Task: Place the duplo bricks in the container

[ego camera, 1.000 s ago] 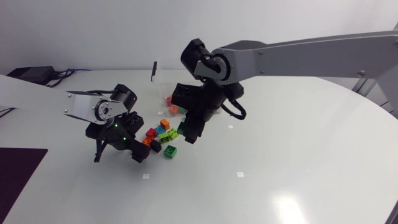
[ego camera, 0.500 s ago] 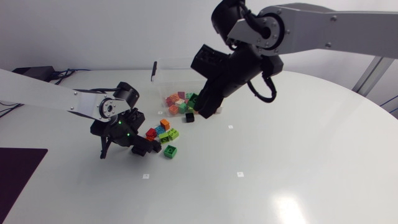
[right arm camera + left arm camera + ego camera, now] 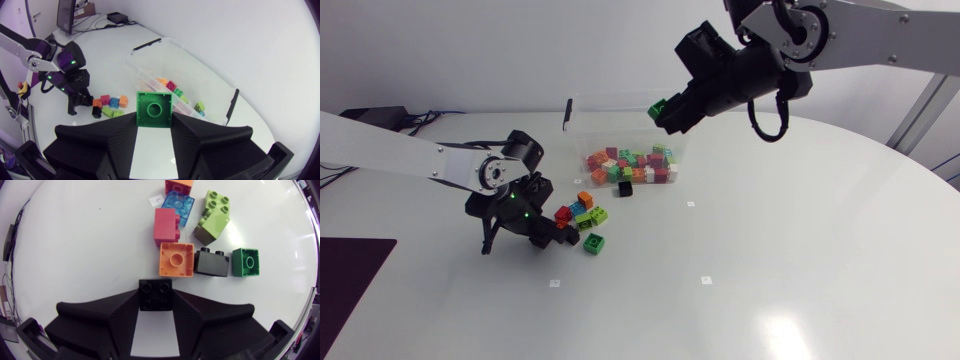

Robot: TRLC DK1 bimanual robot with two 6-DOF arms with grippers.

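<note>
My left gripper [image 3: 550, 233] rests low on the table at the near-left side of the loose pile, shut on a black brick [image 3: 155, 294] held between its fingers. Just ahead of it lie an orange brick [image 3: 176, 259], a dark brick [image 3: 212, 263], a green brick [image 3: 245, 261], a red brick [image 3: 166, 226], a blue brick [image 3: 178, 202] and a lime brick [image 3: 215, 210]. My right gripper [image 3: 663, 110] hangs high over the right end of the clear container [image 3: 582, 128], shut on a green brick [image 3: 155, 110]. Several coloured bricks [image 3: 630, 165] lie inside the container.
A single black brick [image 3: 624, 188] sits on the table just in front of the container. A green brick [image 3: 593, 244] lies at the pile's near edge. Small white markers [image 3: 705, 280] dot the white tabletop.
My right arm has risen from the pile with the green brick and swung back over the container. My left gripper has closed on the black brick.
</note>
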